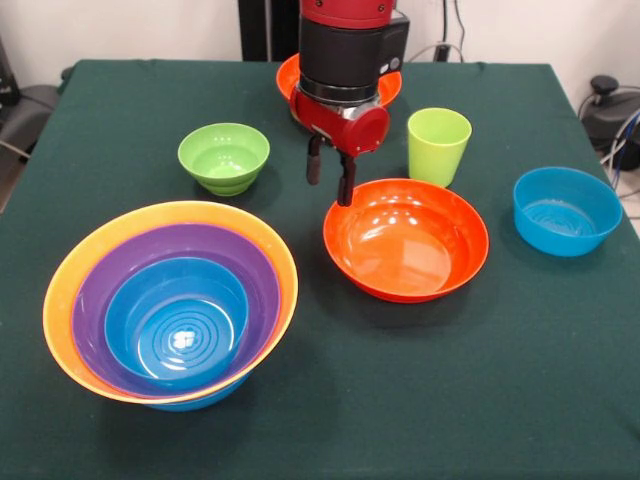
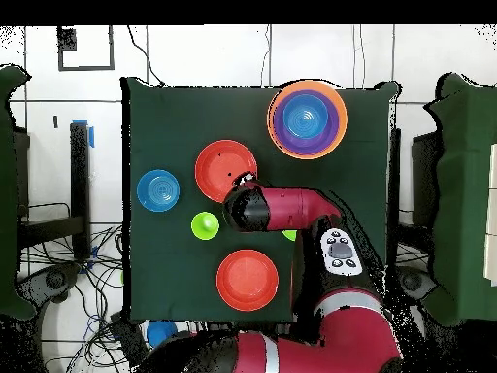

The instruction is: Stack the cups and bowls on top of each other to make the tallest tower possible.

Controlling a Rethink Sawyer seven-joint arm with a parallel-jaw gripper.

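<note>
**Mia:** Where is the claw (image 1: pixel 330 172)?

**Ben:** It hangs from the red and black arm (image 1: pixel 345 60), near the middle of the tabletop (image 1: pixel 520 380). Its two dark fingers (image 1: pixel 346 178) point down with a small gap between them. They hold nothing.

**Mia:** What is under it?

**Ben:** The finger tips are just above the far rim of a shiny red-orange plastic bowl (image 1: pixel 406 240). I cannot tell if they touch it. The bowl sits open side up.

**Mia:** And next to that?

**Ben:** A tall lime-green plastic cup (image 1: pixel 438 145) stands upright just behind the bowl. A small round lime-green plastic bowl (image 1: pixel 224 157) sits on the other side of the claw, well apart from it.

**Mia:** Is there one behind the arm?

**Ben:** Yes, a second red-orange plastic bowl (image 1: pixel 288 76) peeks out by the far edge of the tabletop. The arm hides most of it. From above you see it whole (image 2: pixel 247 280).

**Mia:** Where is the tower?

**Ben:** The nested bowl tower (image 1: pixel 171 303) is by a near corner of the tabletop. A big orange bowl (image 1: pixel 70 290) holds a purple bowl (image 1: pixel 98 296), and a blue bowl (image 1: pixel 176 320) sits inside that. Another blue rim (image 1: pixel 185 404) peeks out under the orange one.

**Mia:** Any more?

**Ben:** One blue plastic bowl (image 1: pixel 566 210) sits alone by the side edge, well apart from the rest.
</note>
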